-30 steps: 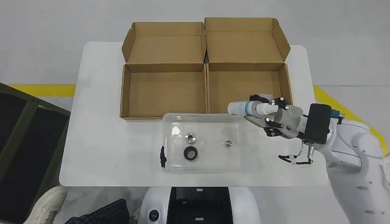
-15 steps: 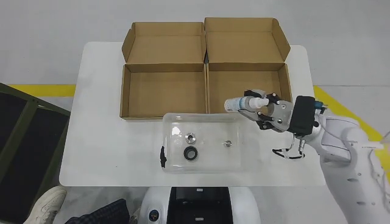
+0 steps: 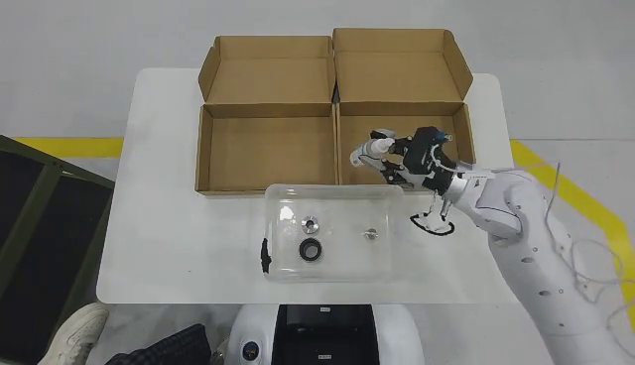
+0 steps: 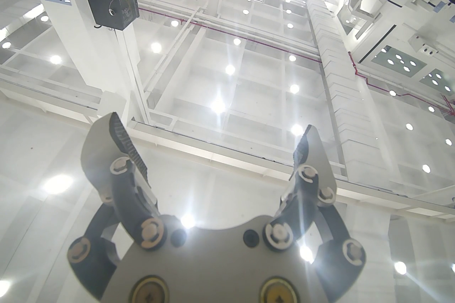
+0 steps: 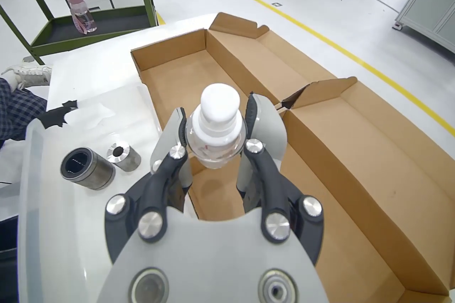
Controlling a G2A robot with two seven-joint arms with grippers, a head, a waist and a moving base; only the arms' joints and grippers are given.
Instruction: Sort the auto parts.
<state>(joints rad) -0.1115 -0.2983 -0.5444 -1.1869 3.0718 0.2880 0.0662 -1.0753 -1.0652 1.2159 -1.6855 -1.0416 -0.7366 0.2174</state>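
Jaws of right gripper (image 5: 216,107): clamped on bottle (image 5: 217,137). The bottle's long axis runs along the front wall of the right box (image 3: 446,132), cap toward wrist, over the box's near-left corner. Release should drop it inside. Left gripper (image 4: 211,126): jaws wide, empty.

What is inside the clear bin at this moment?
Three metal parts lie in the bin: a bearing, a short cylinder and a smaller piece. In the right wrist view the right pincer, holding a bottle, covers part of the bin floor.
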